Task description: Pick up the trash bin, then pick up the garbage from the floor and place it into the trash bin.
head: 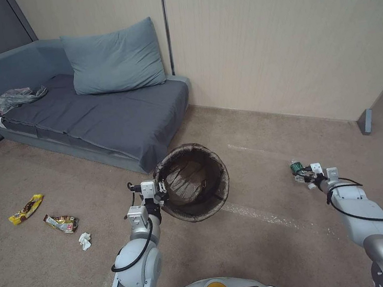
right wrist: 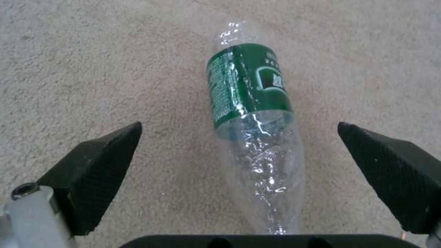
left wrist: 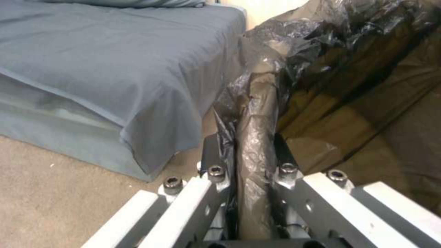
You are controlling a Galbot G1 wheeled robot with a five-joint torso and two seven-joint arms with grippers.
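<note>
The left gripper clamps the bag-covered rim of the trash bin, held tilted above the carpet near the grey sofa; the crinkled dark liner hides the bin's wall. The right gripper, fingers spread wide and holding nothing, straddles a crushed clear bottle with a green label lying on the carpet. 3 wrappers and 1 tissue lie to the left, 1 wrapper cut off at the edge.
</note>
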